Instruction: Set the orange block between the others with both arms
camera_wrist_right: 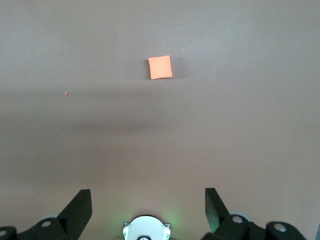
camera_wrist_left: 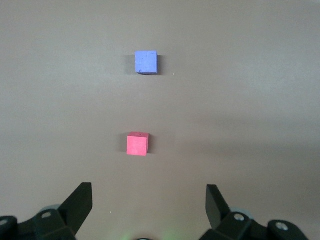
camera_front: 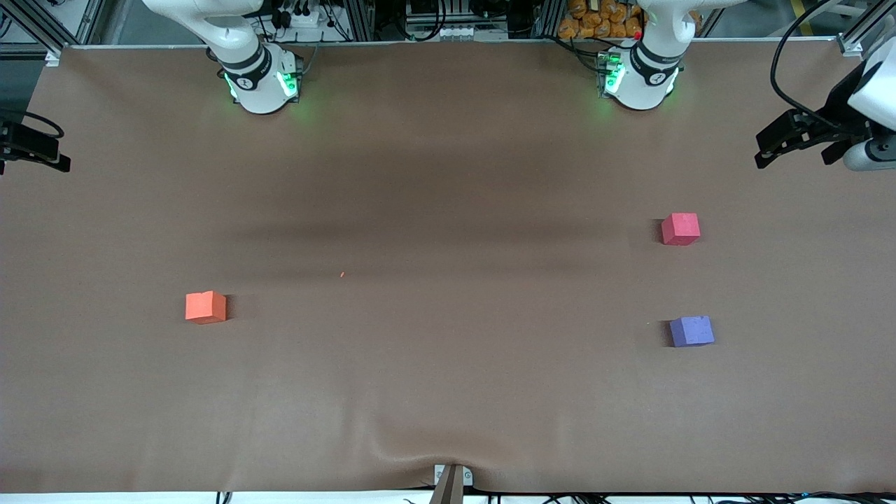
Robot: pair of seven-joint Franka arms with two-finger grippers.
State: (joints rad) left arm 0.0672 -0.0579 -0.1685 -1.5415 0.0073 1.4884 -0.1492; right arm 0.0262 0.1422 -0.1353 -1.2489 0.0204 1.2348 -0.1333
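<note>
while both arms hang high above the brown table [camera_front: 448,392], the left gripper [camera_wrist_left: 149,202] shows its two black fingers [camera_wrist_left: 80,202] spread wide with nothing between them, looking straight down over the pinkish-red cube [camera_wrist_left: 137,144] and the purple-blue cube [camera_wrist_left: 146,62]. the right gripper [camera_wrist_right: 148,205] is likewise wide apart and empty, high up with a view of its own arm's green-lit base [camera_wrist_right: 146,230], with the orange block [camera_wrist_right: 160,67] on the table below it. in the front view the orange block [camera_front: 205,307] sits alone toward the right arm's end of the table, well apart from the other two. the pinkish-red cube [camera_front: 680,229] and the purple-blue cube [camera_front: 691,331] lie toward the left arm's end, the purple-blue one nearer the front camera, with a bare gap of table between them. a tiny orange speck [camera_front: 341,274] lies on the cloth toward the middle. the two white arm bases [camera_front: 262,80] stand at the table's top edge, lit green.
</note>
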